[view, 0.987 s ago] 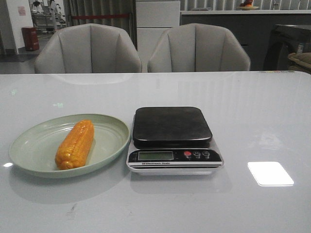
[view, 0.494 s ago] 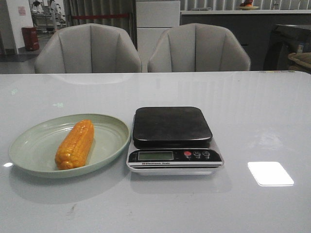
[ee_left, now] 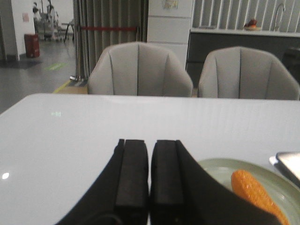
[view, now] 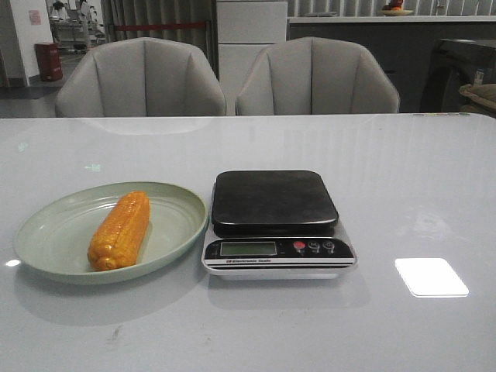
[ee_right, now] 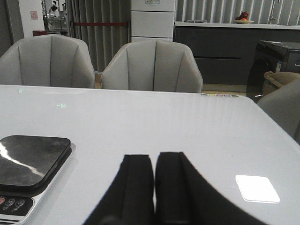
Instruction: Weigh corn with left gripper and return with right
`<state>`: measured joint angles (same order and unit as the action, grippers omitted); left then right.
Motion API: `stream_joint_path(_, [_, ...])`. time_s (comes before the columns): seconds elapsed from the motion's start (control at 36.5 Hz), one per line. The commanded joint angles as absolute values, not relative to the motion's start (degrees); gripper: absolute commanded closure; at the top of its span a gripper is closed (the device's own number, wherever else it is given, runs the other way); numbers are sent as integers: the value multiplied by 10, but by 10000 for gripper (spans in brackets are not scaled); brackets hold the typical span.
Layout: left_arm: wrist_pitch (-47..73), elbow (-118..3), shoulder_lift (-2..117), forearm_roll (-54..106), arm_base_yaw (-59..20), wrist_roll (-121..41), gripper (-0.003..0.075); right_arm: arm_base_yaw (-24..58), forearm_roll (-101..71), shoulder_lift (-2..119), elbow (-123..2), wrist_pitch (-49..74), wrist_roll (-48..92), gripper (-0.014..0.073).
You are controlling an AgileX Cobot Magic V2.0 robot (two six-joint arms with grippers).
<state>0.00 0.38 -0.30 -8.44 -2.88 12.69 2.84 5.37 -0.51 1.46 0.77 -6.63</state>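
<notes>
No change is recorded across the last second: on the glossy white table [view: 403,178] the black-topped digital scale [view: 275,203] is bare at centre, the orange-yellow corn cob [view: 120,229] lies untouched on the pale green plate [view: 54,232] at lower left, and the black left gripper [ee_left: 150,176] and right gripper [ee_right: 153,183] are held partly open and empty, so weighing is judged not yet begun.

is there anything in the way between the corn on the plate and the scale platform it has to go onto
Nothing visible. The orange-yellow corn cob lies in the pale green round plate, directly beside the black-topped digital kitchen scale. The scale's platform is bare, and only the plate's low rim lies between them.
</notes>
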Motion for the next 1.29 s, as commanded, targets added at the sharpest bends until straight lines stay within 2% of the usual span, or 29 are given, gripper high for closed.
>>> stream_joint_path(0.0, [-113, 19, -14, -78, -34, 131, 606, 24, 53, -16, 21, -35, -60, 407])
stream_joint_path(0.08, [-109, -6, -12, -78, -34, 131, 606, 24, 53, -16, 21, -35, -60, 407])
stream_joint_path(0.47, [145, -242, 130, -57, -34, 131, 606, 24, 53, -16, 21, -35, -60, 407])
stream_joint_path(0.93, [188, -253, 212, -40, -35, 131, 597, 24, 53, -16, 21, -35, -60, 407])
stream_joint_path(1.07, [200, -263, 231, -42, -57, 126, 476, 24, 53, -16, 21, -35, -60, 407])
stream_joint_path(1.26, [227, -293, 271, -56, -103, 126, 166, 24, 53, -16, 21, -35, -60, 407])
